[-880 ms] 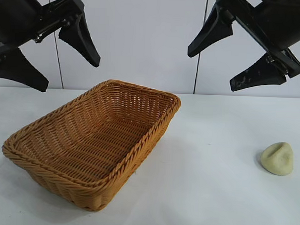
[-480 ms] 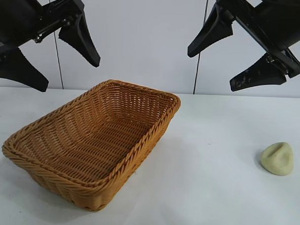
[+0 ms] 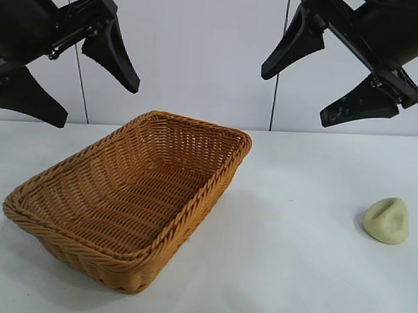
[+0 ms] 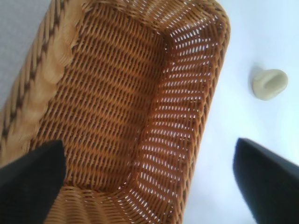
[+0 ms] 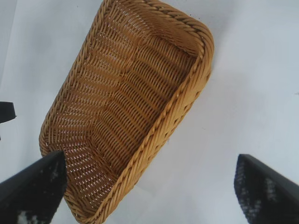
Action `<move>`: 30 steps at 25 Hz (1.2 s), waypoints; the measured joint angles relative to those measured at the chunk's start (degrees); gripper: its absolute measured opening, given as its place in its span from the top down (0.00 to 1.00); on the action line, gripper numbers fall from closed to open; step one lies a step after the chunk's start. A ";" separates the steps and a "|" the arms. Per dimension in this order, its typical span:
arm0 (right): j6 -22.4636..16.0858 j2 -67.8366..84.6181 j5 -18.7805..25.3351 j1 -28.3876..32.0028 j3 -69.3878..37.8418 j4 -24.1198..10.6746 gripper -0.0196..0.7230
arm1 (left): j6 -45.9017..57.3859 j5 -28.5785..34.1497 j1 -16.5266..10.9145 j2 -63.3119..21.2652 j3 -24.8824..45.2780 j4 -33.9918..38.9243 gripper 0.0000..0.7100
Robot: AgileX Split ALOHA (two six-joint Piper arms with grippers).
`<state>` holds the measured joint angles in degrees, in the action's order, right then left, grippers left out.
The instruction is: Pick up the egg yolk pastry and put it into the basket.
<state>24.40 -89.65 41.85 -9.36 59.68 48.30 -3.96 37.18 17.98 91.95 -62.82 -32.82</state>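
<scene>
The egg yolk pastry [image 3: 387, 220] is a small pale yellow-cream lump, matte and dough-like, rounded at the base and drawn up to a soft point, with a shallow dent pressed into its side. It sits alone on the white bench [image 3: 295, 256], over toward the right arm's side and well apart from the basket. In the left wrist view the egg yolk pastry [image 4: 269, 83] shows beyond the basket's far corner, its dent facing the camera.

The basket [image 3: 201, 197] is a large rectangular wicker one, orange-brown, with sloping woven sides and a thick braided rim. It lies at an angle on the bench, on the left arm's side and reaching toward the middle. Its woven floor is bare in every view: the left wrist view looks straight down into the basket [image 4: 205, 121], and the right wrist view takes in the whole basket [image 5: 187, 102] from above.

The left tool [image 3: 77, 83] hangs high above the basket's left end, its two black fingers spread wide and gripping nothing. The right tool [image 3: 314, 81] hangs high over the bench between the basket and the pastry, its fingers likewise spread wide with nothing between them.
</scene>
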 joint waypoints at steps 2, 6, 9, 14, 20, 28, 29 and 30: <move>0.00 0.00 0.00 0.00 0.00 0.00 0.04 | 0.00 -0.40 0.00 0.00 0.00 0.00 0.02; -0.05 0.00 0.00 0.00 0.00 0.00 0.04 | 0.04 -0.54 -0.23 -0.11 0.00 -0.01 0.02; -0.16 0.00 0.00 0.00 0.00 0.00 0.04 | 1.48 1.60 -1.05 -1.67 0.00 0.51 0.02; -0.16 0.00 0.00 0.00 0.00 0.00 0.04 | 10.59 4.85 -1.03 -7.61 2.60 5.22 0.02; -0.16 0.00 0.00 0.00 0.00 0.00 0.04 | 25.11 5.06 4.52 -15.35 9.75 8.60 0.02; -0.16 0.00 0.00 0.00 0.00 0.00 0.04 | 59.48 1.70 11.95 -15.25 12.56 23.38 0.02; -0.16 0.00 0.00 0.00 0.00 0.00 0.04 | 63.57 1.70 12.15 -15.01 12.71 25.49 0.02; -0.16 0.00 0.00 0.00 0.00 0.00 0.04 | 68.14 1.77 12.30 -14.64 12.73 27.26 0.02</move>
<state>24.23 -89.65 41.85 -9.36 59.68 48.30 64.17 38.95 30.28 77.32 -50.09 -5.56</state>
